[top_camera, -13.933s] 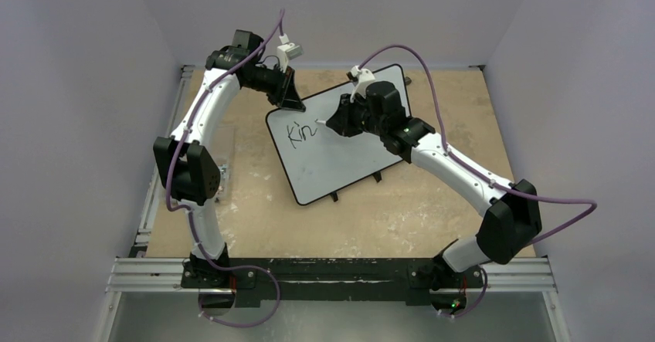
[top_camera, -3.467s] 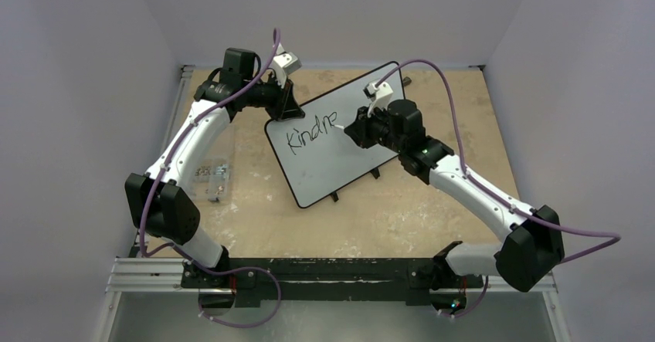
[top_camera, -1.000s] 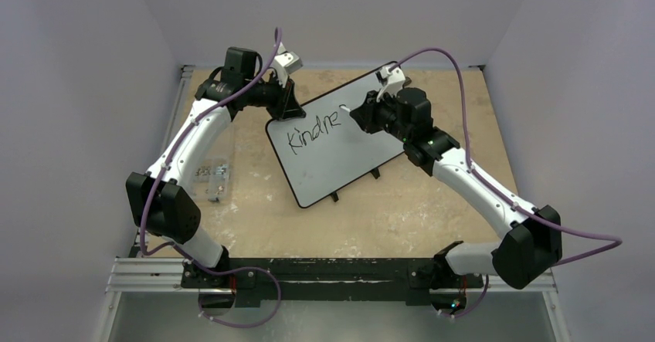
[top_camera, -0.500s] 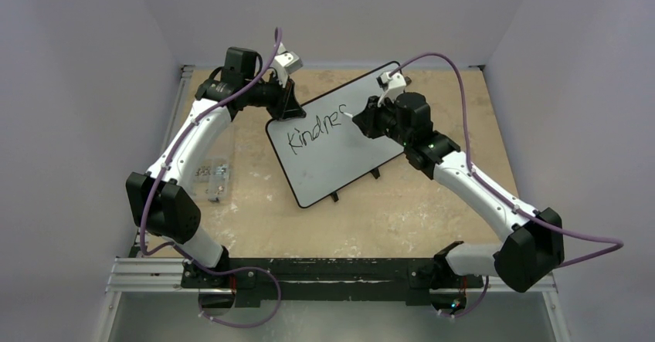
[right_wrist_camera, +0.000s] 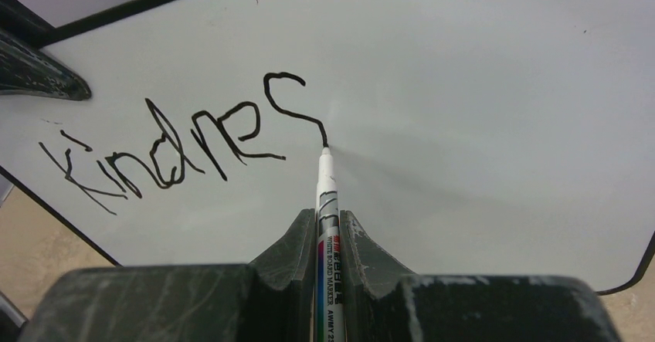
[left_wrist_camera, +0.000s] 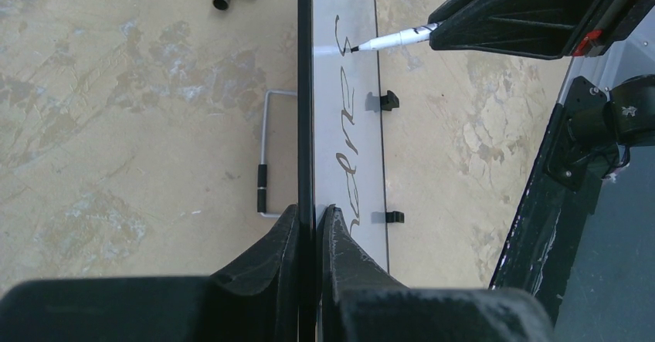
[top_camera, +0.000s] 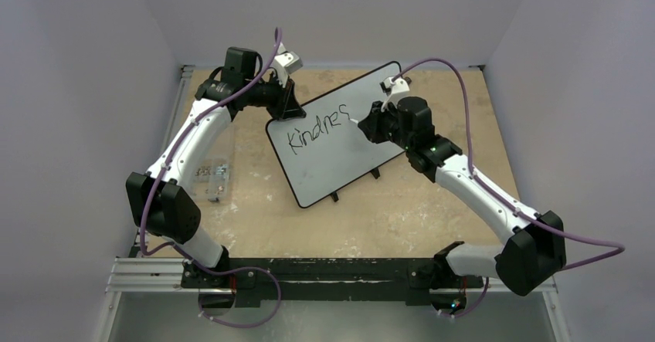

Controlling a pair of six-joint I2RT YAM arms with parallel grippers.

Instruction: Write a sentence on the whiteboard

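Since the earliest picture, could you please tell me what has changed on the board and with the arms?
The right pincer, shut on the slim white marker, travelled rightward along the glossy white black-rimmed whiteboard; the black handwritten word grew from three letters to seven. The left arm's elbow swung outward. Unchanged: left pincer clamped on the board's edge, board roughly in place.

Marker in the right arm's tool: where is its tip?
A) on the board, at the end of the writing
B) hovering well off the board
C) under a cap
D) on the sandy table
A: the right wrist view shows the uncapped marker, clamped in the right tool, with its tip meeting the whiteboard where the writing ends, on the curl just after "Kindne".
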